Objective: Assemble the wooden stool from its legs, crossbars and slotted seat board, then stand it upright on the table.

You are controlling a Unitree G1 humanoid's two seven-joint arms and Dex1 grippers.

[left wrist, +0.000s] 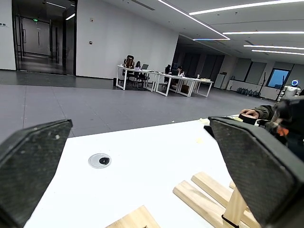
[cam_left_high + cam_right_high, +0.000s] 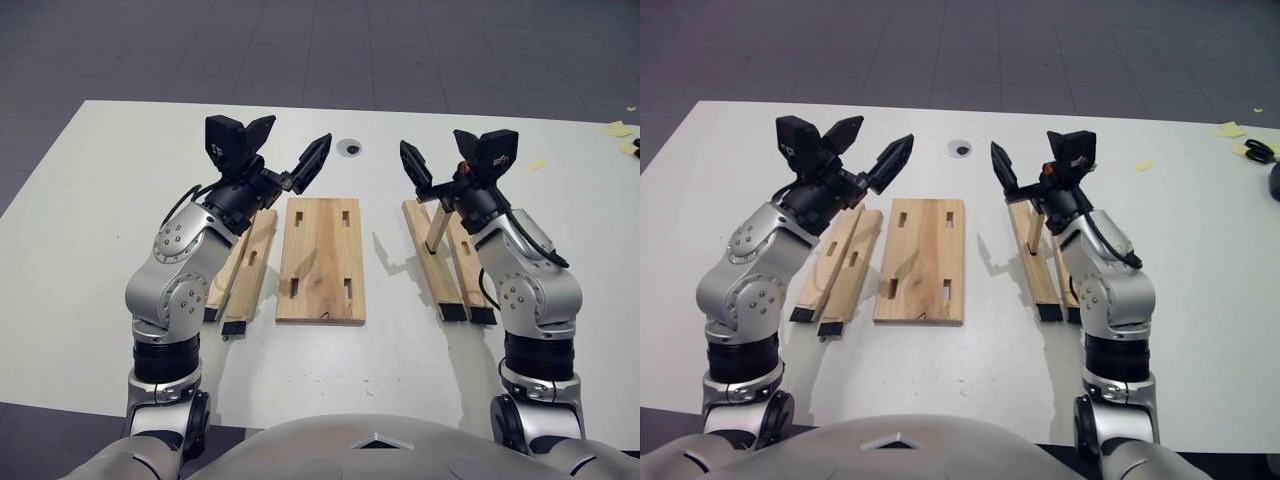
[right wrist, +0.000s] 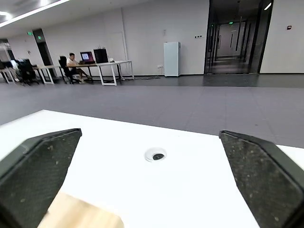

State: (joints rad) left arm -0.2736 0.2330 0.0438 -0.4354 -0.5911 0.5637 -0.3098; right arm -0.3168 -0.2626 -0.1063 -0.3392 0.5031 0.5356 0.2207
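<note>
The slotted seat board [image 2: 320, 260] lies flat in the middle of the white table [image 2: 110, 230]. Two wooden leg pieces [image 2: 246, 264] with black feet lie side by side to its left, partly under my left arm. Two more leg pieces [image 2: 451, 268] lie to its right, and a short wooden bar [image 2: 437, 228] stands up from them. My left gripper [image 2: 288, 146] hangs open and empty above the left legs' far ends. Above the right legs' far ends my right gripper [image 2: 455, 160] is also open and empty. Its black pads [image 3: 42, 166] frame the far table.
A round cable grommet [image 2: 349, 148] sits in the table beyond the seat board. Yellow notes [image 2: 618, 128] and scissors [image 2: 1260, 150] lie at the far right edge. Bare table stretches in front of the parts, towards me.
</note>
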